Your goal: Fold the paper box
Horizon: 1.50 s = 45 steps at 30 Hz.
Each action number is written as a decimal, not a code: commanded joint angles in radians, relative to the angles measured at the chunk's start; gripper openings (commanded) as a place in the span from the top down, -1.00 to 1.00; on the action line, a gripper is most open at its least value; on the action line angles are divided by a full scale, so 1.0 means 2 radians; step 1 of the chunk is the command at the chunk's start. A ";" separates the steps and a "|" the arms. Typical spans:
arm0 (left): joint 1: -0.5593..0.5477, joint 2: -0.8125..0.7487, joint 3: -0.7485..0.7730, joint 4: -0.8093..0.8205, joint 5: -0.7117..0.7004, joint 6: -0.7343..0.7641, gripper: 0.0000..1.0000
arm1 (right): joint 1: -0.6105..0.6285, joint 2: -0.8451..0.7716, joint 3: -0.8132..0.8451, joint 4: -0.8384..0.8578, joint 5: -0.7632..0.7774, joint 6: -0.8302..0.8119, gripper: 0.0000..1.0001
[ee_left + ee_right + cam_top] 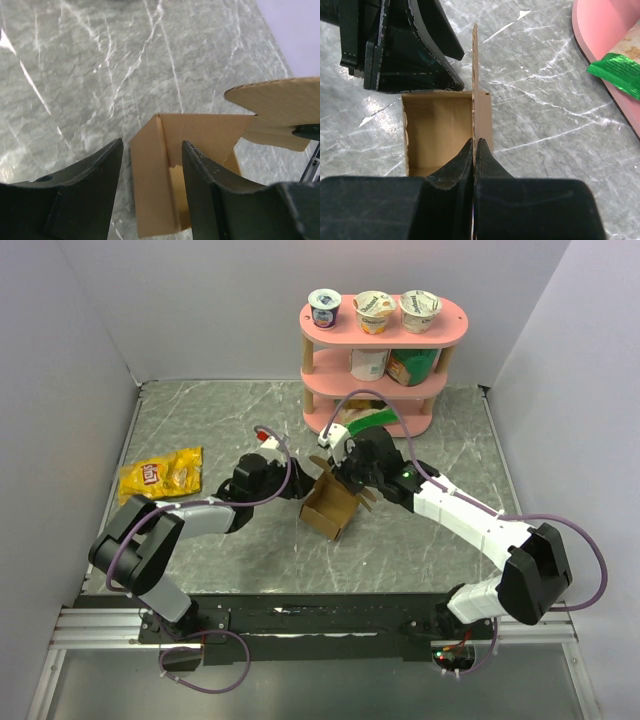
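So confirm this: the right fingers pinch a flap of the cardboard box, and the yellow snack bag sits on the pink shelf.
No: the yellow snack bag lies on the table, not the pink shelf, as the top external view shows. The right fingers do pinch a flap of the paper box.

A grey marbled table [200, 420] is seen; near its middle a paper box [330, 508] of plain brown cardboard is set, its top open; well to the left a yellow snack bag [160, 476] is laid flat; at the back a pink three-tier shelf [380, 342] is stood; three yogurt cups [375, 311] are lined along its top tier; a green packet [615, 72] is laid on its lowest tier.
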 commanded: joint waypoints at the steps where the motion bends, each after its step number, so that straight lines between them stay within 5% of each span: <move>1: -0.005 -0.012 -0.011 0.014 -0.001 -0.017 -0.12 | 0.006 0.000 0.021 0.036 0.014 0.021 0.99; 12: -0.006 -0.040 -0.051 0.008 -0.006 -0.037 -0.09 | 0.020 -0.037 -0.040 0.091 -0.007 0.014 0.71; 20: -0.007 -0.032 -0.063 0.019 -0.008 -0.039 0.17 | 0.022 -0.069 -0.062 0.112 -0.009 0.049 -0.08; 24: -0.007 -0.025 -0.057 0.028 -0.004 -0.028 0.38 | 0.015 -0.092 -0.074 0.125 0.013 0.069 -0.30; 26: -0.007 -0.021 -0.052 0.021 -0.006 -0.028 0.42 | -0.003 -0.116 -0.090 0.134 0.015 0.089 -1.00; 37: -0.008 -0.059 -0.070 0.027 -0.012 -0.017 0.45 | -0.020 -0.294 -0.266 0.196 0.058 0.168 -0.99; 40: -0.003 -0.086 -0.075 0.019 -0.007 -0.002 0.28 | -0.020 -0.305 -0.293 0.206 0.067 0.198 -0.93; 45: 0.027 -0.116 -0.068 0.015 0.019 0.022 -0.50 | -0.021 -0.274 -0.314 0.262 0.094 0.222 -0.87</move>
